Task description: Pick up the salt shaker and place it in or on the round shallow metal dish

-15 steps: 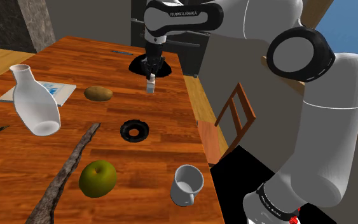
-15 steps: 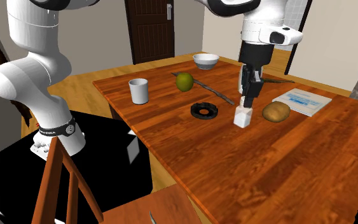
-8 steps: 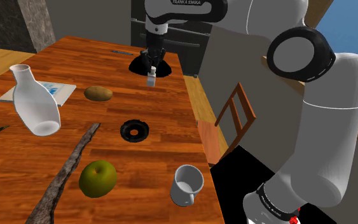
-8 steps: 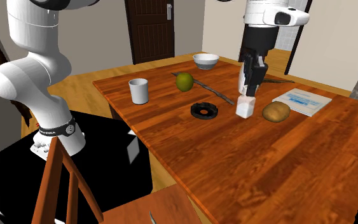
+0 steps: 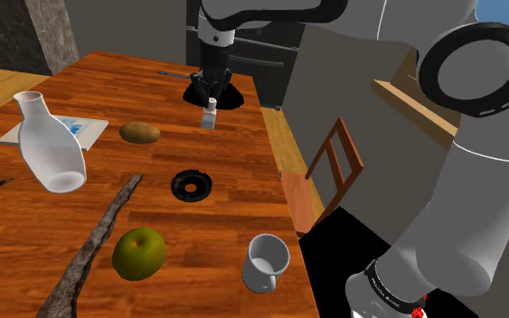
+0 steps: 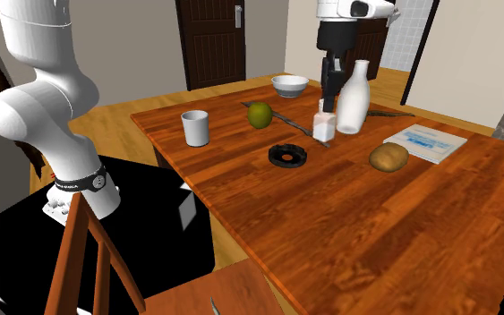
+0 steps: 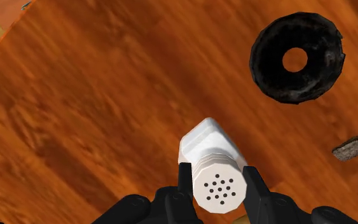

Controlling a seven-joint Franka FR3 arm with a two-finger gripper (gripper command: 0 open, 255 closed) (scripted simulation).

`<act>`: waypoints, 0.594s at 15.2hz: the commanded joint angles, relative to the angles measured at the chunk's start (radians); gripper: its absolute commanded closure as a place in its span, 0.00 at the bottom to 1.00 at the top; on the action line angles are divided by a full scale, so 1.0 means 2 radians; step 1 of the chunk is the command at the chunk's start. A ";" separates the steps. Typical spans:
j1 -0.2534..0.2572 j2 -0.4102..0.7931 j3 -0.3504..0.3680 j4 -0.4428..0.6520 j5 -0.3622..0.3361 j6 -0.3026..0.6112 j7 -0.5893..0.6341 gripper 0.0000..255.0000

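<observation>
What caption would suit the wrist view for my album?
Two black fingers clasp a white salt shaker, holes facing the camera, over a wooden table.

I count one shaker (image 6: 324,126), one mug (image 6: 195,127), one apple (image 6: 259,114), one jug (image 6: 353,100), one bowl (image 6: 290,85), one ring (image 7: 273,73), one potato (image 6: 388,157).

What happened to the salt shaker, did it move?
Yes. In the second exterior view the salt shaker, held by the pincer, has gone up and left, away from the brown potato and toward the white jug.

Bright, even light throughout, with faint shadows.
</observation>
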 commanded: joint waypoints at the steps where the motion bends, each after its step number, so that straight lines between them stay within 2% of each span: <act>1: 0.011 -0.013 0.006 -0.011 0.000 -0.002 0.018 1.00; 9: 0.061 -0.076 0.041 -0.067 0.004 -0.010 0.103 1.00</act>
